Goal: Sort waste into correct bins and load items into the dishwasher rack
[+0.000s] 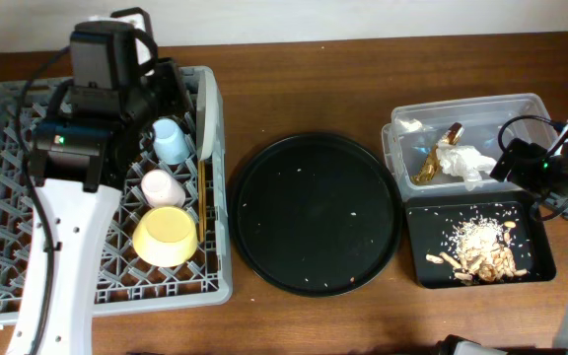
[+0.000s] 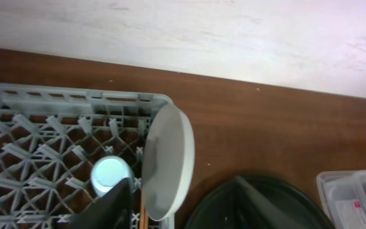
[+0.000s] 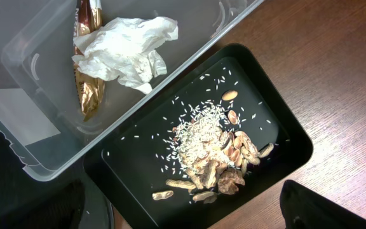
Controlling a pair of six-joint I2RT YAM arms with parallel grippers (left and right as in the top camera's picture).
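Observation:
The grey dishwasher rack [image 1: 8, 286] at the left holds a blue cup [image 1: 170, 140], a pink cup [image 1: 157, 186] and a yellow bowl [image 1: 165, 236]. A grey-green plate [image 2: 168, 163] stands on edge at its right side, with a wooden chopstick [image 2: 143, 215] beside it. My left gripper [image 2: 183, 213] is open, its fingers either side of the plate's upper edge. The clear tub [image 1: 521, 106] holds the white napkin [image 3: 127, 46] and foil wrapper [image 3: 86, 86]. The black tray [image 3: 278, 137] holds food scraps [image 3: 211, 152]. My right gripper [image 3: 183, 213] is open and empty above this tray.
A large round black tray [image 1: 314, 212] with a few crumbs lies in the middle of the wooden table. The tub and the black tray sit one behind the other at the right edge. A pale wall runs behind the table.

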